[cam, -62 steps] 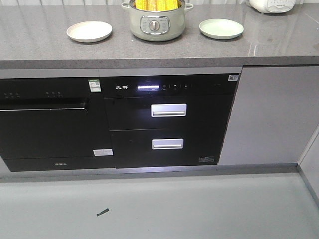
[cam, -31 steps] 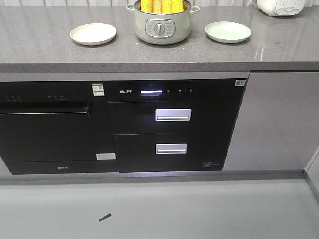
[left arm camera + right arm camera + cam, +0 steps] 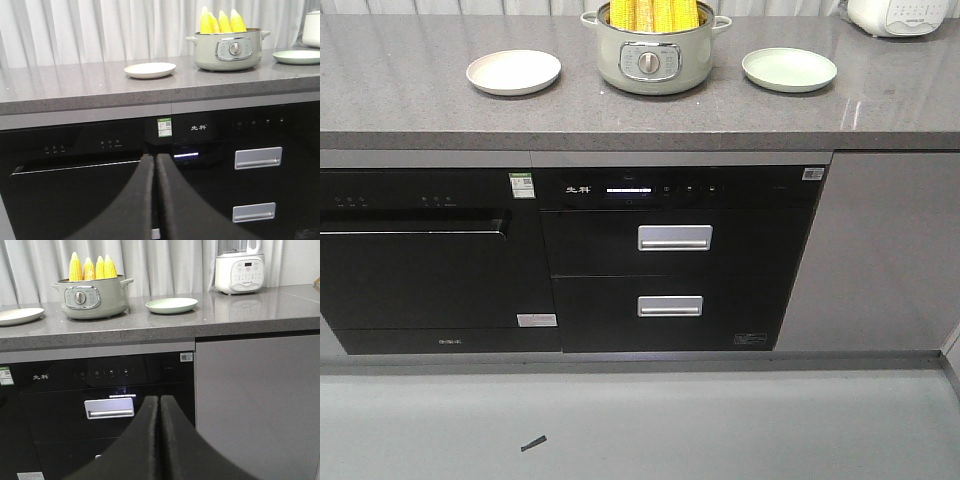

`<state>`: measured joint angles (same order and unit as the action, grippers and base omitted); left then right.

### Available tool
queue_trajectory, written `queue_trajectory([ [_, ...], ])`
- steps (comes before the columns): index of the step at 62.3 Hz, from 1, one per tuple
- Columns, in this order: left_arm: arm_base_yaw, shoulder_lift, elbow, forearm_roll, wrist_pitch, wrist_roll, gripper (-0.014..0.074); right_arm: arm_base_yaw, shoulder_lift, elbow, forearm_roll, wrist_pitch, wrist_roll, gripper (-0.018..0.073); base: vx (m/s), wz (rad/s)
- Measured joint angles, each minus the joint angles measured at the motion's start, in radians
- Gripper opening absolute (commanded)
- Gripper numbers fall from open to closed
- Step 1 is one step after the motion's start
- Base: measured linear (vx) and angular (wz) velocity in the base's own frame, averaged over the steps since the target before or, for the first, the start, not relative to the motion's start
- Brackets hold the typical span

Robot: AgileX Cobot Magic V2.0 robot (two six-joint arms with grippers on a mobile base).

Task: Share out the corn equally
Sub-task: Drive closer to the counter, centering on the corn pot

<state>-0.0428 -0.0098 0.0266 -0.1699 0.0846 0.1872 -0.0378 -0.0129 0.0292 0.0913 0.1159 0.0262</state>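
Observation:
Several yellow corn (image 3: 655,14) (image 3: 220,21) (image 3: 93,267) cobs stand upright in a pale green pot (image 3: 655,58) (image 3: 227,49) (image 3: 90,298) at the back of the grey counter. A cream plate (image 3: 513,72) (image 3: 150,69) (image 3: 17,316) lies to the pot's left and a light green plate (image 3: 789,69) (image 3: 297,56) (image 3: 171,305) to its right, both bare. My left gripper (image 3: 155,159) is shut with nothing in it, low in front of the black appliances. My right gripper (image 3: 160,399) is also shut on nothing, below counter height. Neither gripper shows in the front view.
The grey counter (image 3: 420,110) juts out above black built-in appliances with silver drawer handles (image 3: 675,237). A white appliance (image 3: 239,271) stands at the counter's far right. White curtains hang behind. A small dark scrap (image 3: 533,442) lies on the grey floor.
The whole front view has shifted right and down in the frame, so the pot, plates and cabinets sit lower; the base is moving relative to the counter.

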Motion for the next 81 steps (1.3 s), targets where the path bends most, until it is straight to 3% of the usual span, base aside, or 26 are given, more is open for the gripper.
queue_trajectory([
  [81,0.000,0.000,0.000,0.000,0.000,0.000,-0.0006,0.000,0.000,0.000,0.000,0.000,0.000,-0.0001,0.04,0.02],
])
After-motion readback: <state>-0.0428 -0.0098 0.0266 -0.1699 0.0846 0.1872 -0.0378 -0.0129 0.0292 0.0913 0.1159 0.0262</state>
